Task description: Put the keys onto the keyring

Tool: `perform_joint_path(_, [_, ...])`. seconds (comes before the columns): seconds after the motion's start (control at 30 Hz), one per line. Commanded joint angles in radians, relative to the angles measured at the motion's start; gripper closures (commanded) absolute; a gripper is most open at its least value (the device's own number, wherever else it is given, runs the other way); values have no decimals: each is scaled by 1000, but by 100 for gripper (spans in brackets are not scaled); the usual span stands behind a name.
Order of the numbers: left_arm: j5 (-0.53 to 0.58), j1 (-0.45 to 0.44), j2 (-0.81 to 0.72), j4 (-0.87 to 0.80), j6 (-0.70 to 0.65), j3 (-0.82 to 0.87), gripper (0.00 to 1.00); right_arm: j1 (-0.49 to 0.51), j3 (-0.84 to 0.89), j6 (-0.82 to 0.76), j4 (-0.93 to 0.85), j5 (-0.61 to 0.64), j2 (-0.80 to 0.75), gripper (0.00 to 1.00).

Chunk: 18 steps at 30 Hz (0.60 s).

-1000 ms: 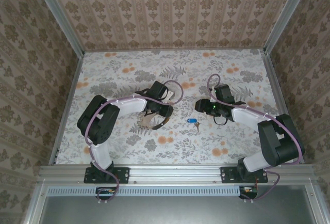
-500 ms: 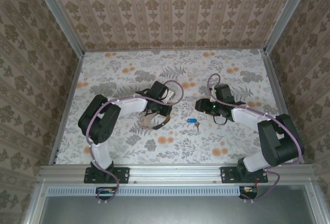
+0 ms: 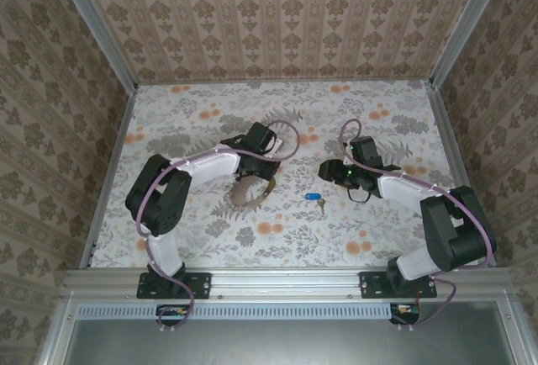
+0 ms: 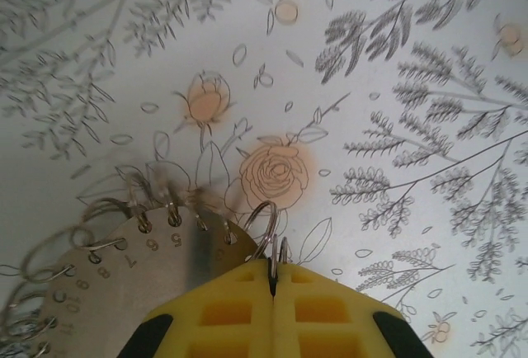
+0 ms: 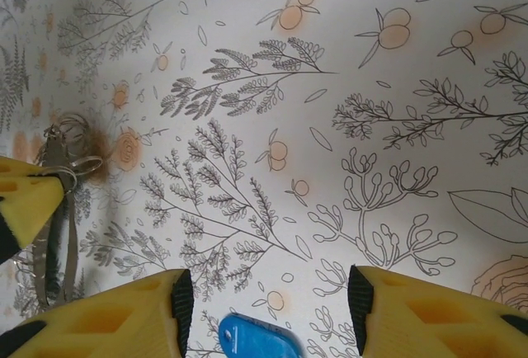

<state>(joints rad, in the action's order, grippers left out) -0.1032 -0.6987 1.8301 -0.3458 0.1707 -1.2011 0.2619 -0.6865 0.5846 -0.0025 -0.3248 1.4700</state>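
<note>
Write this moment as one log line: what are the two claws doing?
left gripper: shut on keyring | right gripper: open over keys | keys: lying on table, not on keyring

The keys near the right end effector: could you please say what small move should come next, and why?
Probably leave the keys for now and bring the right end effector to the keyring to take it: their blue head lies free on the table between its open jaws, and the left end effector is shut on the keyring.
</note>
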Motion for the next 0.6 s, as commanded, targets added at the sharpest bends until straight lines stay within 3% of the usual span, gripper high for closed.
perform_joint_path(0.0, [-27, 21, -55, -28, -25, -51, 100, -5, -46, 27, 21, -46, -39, 47])
perform_joint_path(0.1, [-110, 49, -64, -26, -39, -75, 100, -5, -85, 21, 12, -89, -49, 48])
perform_joint_path(0.2, [-266, 81, -117, 65, -57, -37, 100, -5, -114, 23, 10, -123, -70, 48])
perform_joint_path(0.57, [-525, 146, -267, 177, -121, -22, 100, -6, -181, 95, 143, -276, -137, 51])
